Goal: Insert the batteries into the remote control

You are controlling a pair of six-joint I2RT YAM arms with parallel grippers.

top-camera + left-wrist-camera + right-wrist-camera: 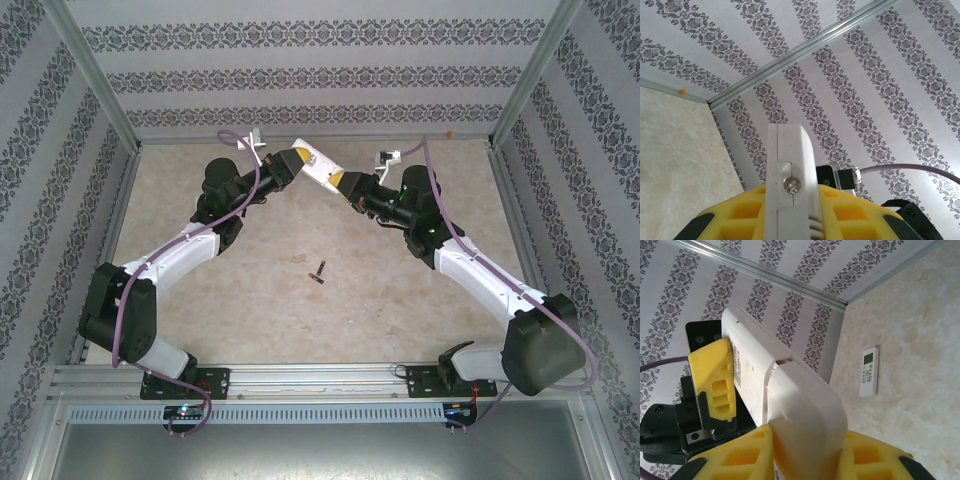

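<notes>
A white remote control (315, 168) hangs in the air over the back middle of the table, held at one end. My left gripper (293, 160) is shut on its left end; in the left wrist view the remote (790, 170) stands edge-on between the yellow pads (735, 215). My right gripper (345, 185) is part open around the other end. There the rounded back cover of the remote (800, 405) sits between the pads (740, 460). The batteries (318, 272), small and dark, lie on the table below, apart from both grippers.
A second white remote (869, 371) with a small display lies flat on the beige table (250, 300) near the back wall. Patterned walls and metal rails (100, 90) close in the back and both sides.
</notes>
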